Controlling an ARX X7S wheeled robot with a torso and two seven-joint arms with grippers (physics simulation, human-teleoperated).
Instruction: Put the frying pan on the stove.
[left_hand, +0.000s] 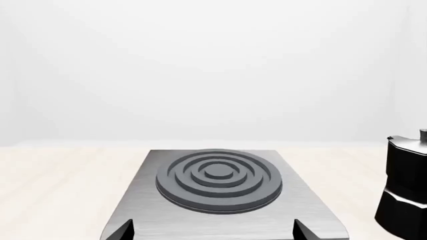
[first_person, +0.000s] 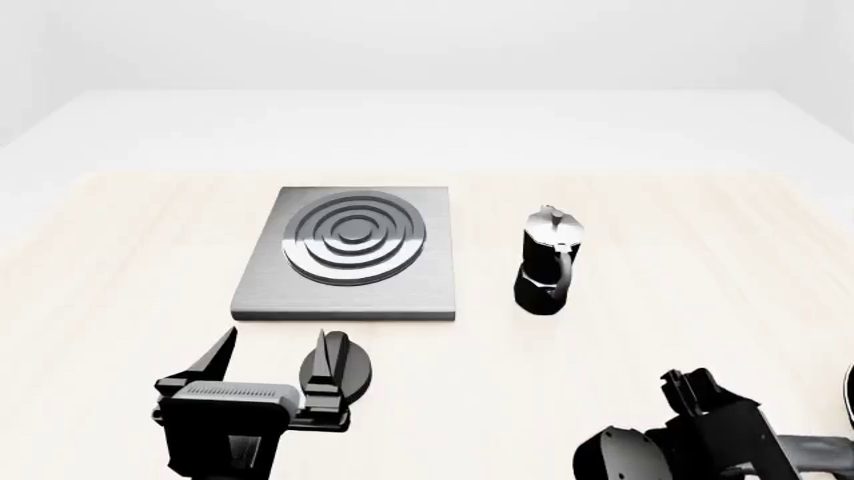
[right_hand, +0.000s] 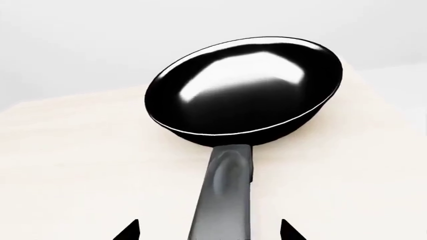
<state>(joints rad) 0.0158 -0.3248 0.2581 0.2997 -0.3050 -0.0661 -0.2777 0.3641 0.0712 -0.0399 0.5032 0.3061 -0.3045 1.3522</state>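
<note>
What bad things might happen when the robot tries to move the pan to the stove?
The right gripper is open around the pan's long handle, far from the bowl, so the pan might tilt or slip once lifted. The moka pot stands upright just beside the stove, on the side the pan would likely come from, so a low swing could knock it over.

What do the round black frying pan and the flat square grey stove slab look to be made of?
Round black frying pan: seemingly glossy coated or enamelled metal, given the sharp white highlights inside. Flat square grey stove slab: apparently brushed metal with fine streaks; its raised concentric rings look matte dark grey.
</note>
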